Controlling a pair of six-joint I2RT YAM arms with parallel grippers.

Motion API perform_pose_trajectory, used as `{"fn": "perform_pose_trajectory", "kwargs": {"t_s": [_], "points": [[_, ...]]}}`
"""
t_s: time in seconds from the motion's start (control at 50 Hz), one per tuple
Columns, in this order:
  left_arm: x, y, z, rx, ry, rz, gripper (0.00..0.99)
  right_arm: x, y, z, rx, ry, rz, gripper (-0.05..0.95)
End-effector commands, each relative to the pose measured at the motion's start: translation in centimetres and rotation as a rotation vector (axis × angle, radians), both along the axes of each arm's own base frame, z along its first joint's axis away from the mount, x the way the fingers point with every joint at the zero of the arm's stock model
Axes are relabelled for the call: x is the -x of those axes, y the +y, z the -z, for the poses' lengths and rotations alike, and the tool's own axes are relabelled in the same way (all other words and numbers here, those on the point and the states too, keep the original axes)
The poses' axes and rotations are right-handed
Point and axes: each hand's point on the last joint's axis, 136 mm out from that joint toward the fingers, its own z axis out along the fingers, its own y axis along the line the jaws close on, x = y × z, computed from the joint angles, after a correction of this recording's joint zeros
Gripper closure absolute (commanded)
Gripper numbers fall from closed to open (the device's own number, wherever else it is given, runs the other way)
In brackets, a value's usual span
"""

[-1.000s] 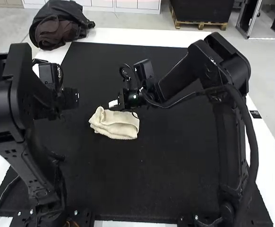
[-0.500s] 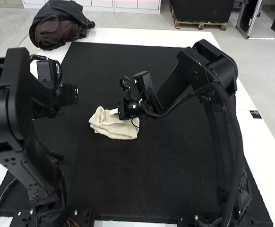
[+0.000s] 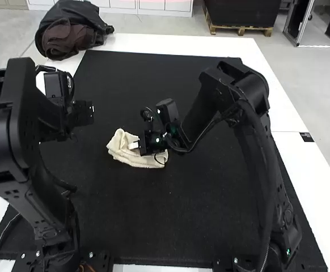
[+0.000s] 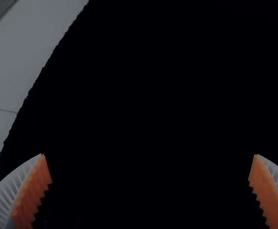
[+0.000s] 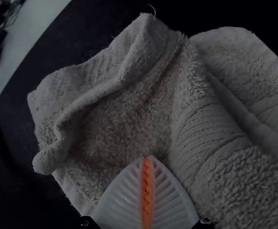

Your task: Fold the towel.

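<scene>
- On the flat black mat, which sits on the white table, is the small, cream, fluffy towel. It is loosely folded up, with bumps and soft folds, and it does not lie flat.
- My right hand, white with orange inside, is right at the towel. Its two sides are pressed together, with no gap. I cannot tell if a bit of cloth is pinched under the tip.
- My left hand, white and orange too, is wide and has nothing in it. It is over the mat, well apart from the towel.
- I think the towel is light and very soft. It will flop and bend any way I push it. It won't break, and the fuzzy loops should not be slippery.
- One curled rim stands up like a little roll. That looks like a good spot to grab, because it is thick and easy to pinch.
- The striped band looks flatter, so it may make a neat fold.
- If I grab too deep, I may pick up two layers and make a lump. I should pull gently, or the whole towel could slide along.
</scene>
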Motion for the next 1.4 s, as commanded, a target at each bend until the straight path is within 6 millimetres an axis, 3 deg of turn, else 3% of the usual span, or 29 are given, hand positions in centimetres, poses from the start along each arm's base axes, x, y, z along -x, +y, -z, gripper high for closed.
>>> {"fn": "perform_pose_trajectory", "kwargs": {"t_s": [0.0, 0.12, 0.22, 0.44, 0.76, 0.88, 0.98, 1.0, 1.02, 1.06, 1.22, 1.38], "points": [[-0.2, 0.2, -1.4, 0.004, -0.041, -0.004, 0.026, 1.7, 0.8, 1.8, 0.013, 0.011, -0.035, 0.92], [-0.1, 0.2, -1.4, 0.004, -0.040, -0.004, 0.026, 2.1, 0.9, 2.1, -0.001, -0.001, -0.036, 0.92], [-0.2, 0.3, -1.8, 0.003, -0.046, -0.006, 0.026, 1.4, 0.6, 0.7, -0.023, 0.014, -0.008, 0.92], [-1.4, 0.4, -4.6, -0.008, -0.092, 0.000, 0.026, -2.0, -1.0, -6.2, -0.114, -0.013, 0.079, 0.92], [-3.8, -0.6, -9.7, -0.003, -0.160, 0.033, 0.026, -5.4, -4.7, -18.2, -0.211, -0.109, 0.171, 0.91], [-4.7, -2.0, -12.2, 0.006, -0.193, 0.063, 0.026, -6.7, -7.4, -23.4, -0.248, -0.164, 0.226, 0.64], [-5.3, -3.3, -15.0, 0.006, -0.233, 0.093, 0.026, -7.8, -10.3, -28.4, -0.282, -0.236, 0.298, 0.29], [-5.3, -3.5, -15.6, 0.005, -0.241, 0.100, 0.026, -8.1, -11.0, -29.5, -0.287, -0.250, 0.315, 0.16], [-5.4, -3.6, -16.3, 0.003, -0.251, 0.102, 0.026, -8.2, -11.6, -30.3, -0.293, -0.262, 0.326, 0.08], [-5.4, -4.0, -17.2, 0.004, -0.257, 0.110, 0.026, -8.4, -12.9, -32.0, -0.304, -0.283, 0.347, -0.01], [-4.7, -5.1, -22.4, -0.010, -0.340, 0.134, 0.026, -7.9, -18.9, -39.4, -0.363, -0.411, 0.448, -0.01], [-2.6, -6.3, -27.7, -0.025, -0.437, 0.158, 0.026, -4.4, -25.3, -45.8, -0.412, -0.558, 0.558, -0.01]]}}
